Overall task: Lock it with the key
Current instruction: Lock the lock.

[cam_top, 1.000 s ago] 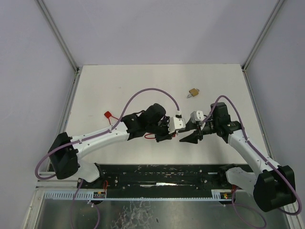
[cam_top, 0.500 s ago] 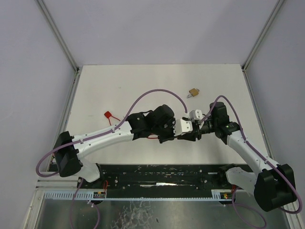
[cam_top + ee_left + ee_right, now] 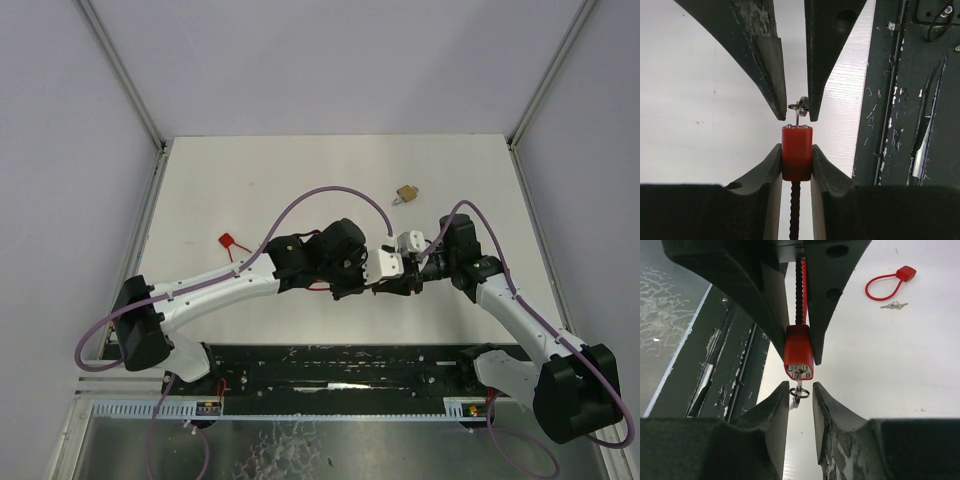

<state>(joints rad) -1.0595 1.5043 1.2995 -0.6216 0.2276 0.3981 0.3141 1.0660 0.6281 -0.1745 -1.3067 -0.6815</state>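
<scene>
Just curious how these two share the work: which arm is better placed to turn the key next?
Right. The right gripper brackets the key sticking out of the red lock, while the left gripper is busy clamping that lock's body. The right probably only needs to pinch and twist.

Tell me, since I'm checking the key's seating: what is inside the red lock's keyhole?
A key with its ring sticks out of the red lock; the blade is hidden inside the body.

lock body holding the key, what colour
The lock body is red, clearest in the left wrist view.
</scene>
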